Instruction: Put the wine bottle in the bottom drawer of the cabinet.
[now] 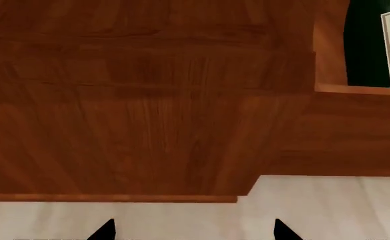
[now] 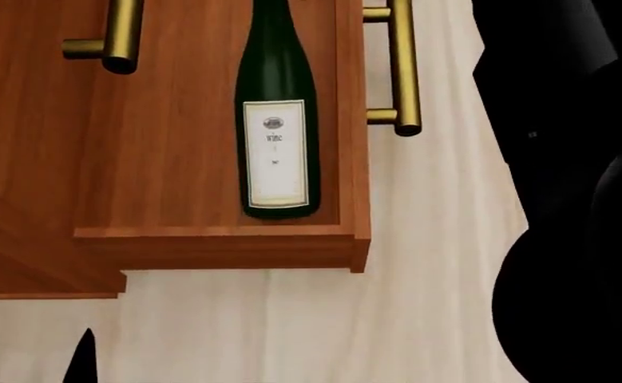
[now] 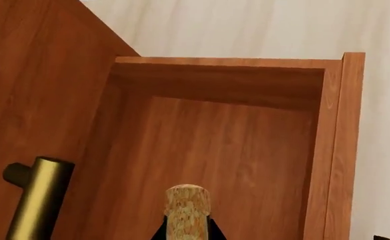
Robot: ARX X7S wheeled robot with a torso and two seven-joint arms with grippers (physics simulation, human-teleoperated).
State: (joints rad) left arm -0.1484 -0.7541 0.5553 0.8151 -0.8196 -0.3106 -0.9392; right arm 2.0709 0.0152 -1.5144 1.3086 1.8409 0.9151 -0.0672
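**Bottle lying in the pulled-out drawer, long axis twelve to six**

The cabinet (image 2: 23,159) fills the head view from nine to twelve. Its bottom drawer (image 2: 215,243) stands pulled out over the pale floor (image 2: 289,335), its brass bar handle (image 2: 405,64) at about one o'clock on the front.

The wine bottle (image 2: 279,120) lies flat on the drawer floor, label up. Base toward six, neck toward twelve, close along the drawer's front wall. It looks fully inside; my right gripper holds it by the neck.

My right arm shows only as a dark mass (image 2: 577,199) at three o'clock, beside the drawer front. Its wrist camera looks down the bottle from above the cork (image 3: 186,210), so I judge this arm the nearer. Fingertips visible on either side of the cork, open about the neck's width.

My left gripper (image 1: 191,231) sits low at seven o'clock, clear of the drawer. Two dark fingertips (image 1: 104,230) stand apart, nothing between them.

Judgement: placing looks nearly done; letting go of the bottle and pushing the drawer shut along three-to-nine would remain.
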